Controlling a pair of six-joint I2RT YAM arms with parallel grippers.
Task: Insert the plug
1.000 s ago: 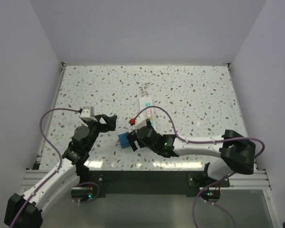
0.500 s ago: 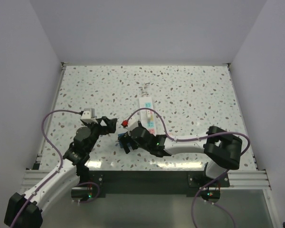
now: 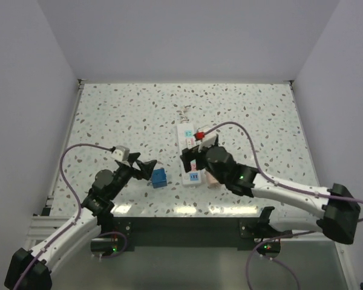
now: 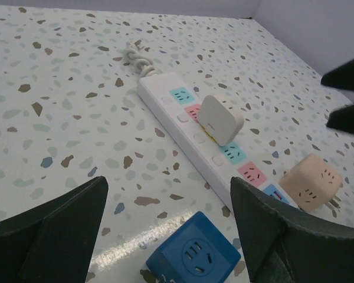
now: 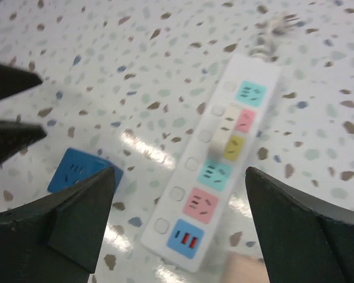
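Observation:
A white power strip (image 3: pixel 187 140) with coloured sockets lies on the speckled table; it also shows in the left wrist view (image 4: pixel 178 128) and the right wrist view (image 5: pixel 207 177). A white plug (image 4: pixel 220 119) sits in it near the yellow socket, also seen in the right wrist view (image 5: pixel 223 132). A blue socket cube (image 3: pixel 159 177) lies left of the strip's near end. A beige cube (image 4: pixel 310 183) lies right of that end. My left gripper (image 3: pixel 144 164) is open and empty, just left of the blue cube (image 4: pixel 194 253). My right gripper (image 3: pixel 189 162) is open and empty above the strip's near end.
The strip's coiled white cord (image 3: pixel 183 113) lies at its far end. White walls enclose the table on three sides. The blue cube (image 5: pixel 79 171) lies between the two grippers, and my left fingers (image 5: pixel 12 112) show at the left of the right wrist view.
My right gripper has moved right, away from the blue cube, to above the power strip. My left gripper has moved nearer and right, toward the blue cube.

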